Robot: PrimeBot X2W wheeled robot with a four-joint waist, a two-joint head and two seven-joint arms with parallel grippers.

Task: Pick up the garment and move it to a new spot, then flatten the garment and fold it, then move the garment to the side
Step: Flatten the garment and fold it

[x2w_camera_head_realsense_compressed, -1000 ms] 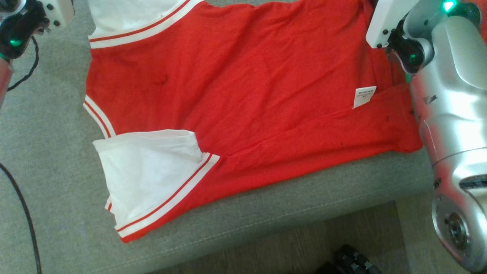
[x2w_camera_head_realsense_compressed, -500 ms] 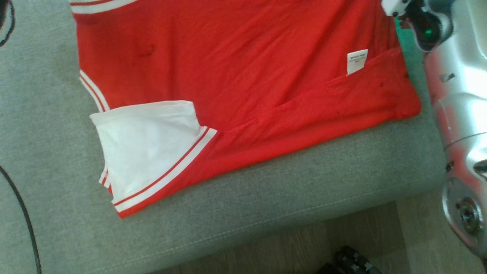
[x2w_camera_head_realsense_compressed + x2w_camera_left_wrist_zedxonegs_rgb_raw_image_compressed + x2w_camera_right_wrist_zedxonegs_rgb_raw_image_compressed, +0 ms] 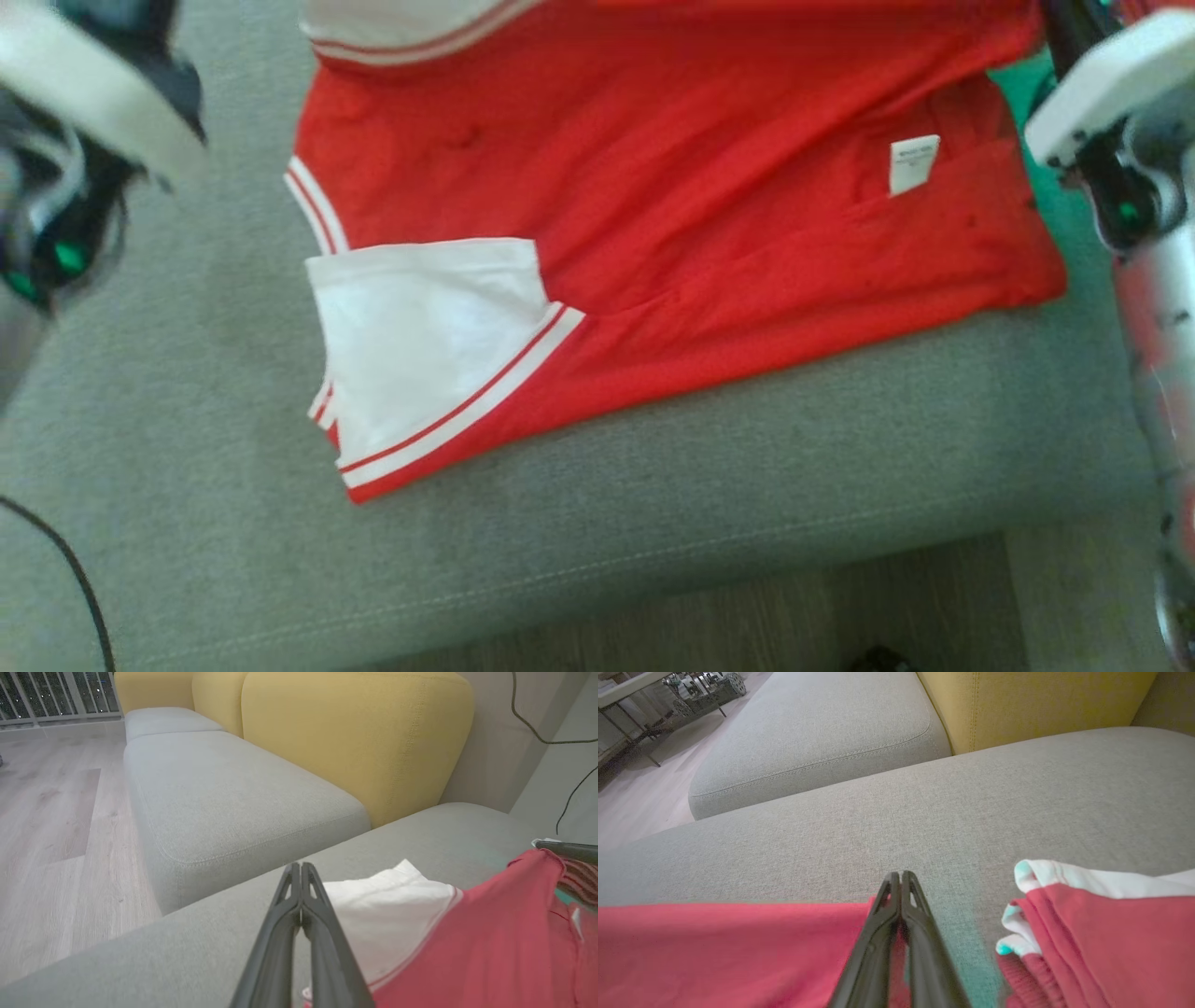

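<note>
Folding: left gripper point(image 3: 301, 867) and right gripper point(image 3: 900, 875) both closed, holding the shirt's far edge | shirt point(image 3: 709, 224) partly lifted off cushion point(image 3: 672, 523) | risk: shut jaws dragging cloth would ruck the white sleeve point(image 3: 420, 341).

Red fabric garment point(image 3: 709, 215): white sleeves point(image 3: 420, 336), red-and-white striped trim, small white label point(image 3: 913, 164). Grey woven sofa seat point(image 3: 653, 523); yellow back cushions point(image 3: 355, 742).
</note>
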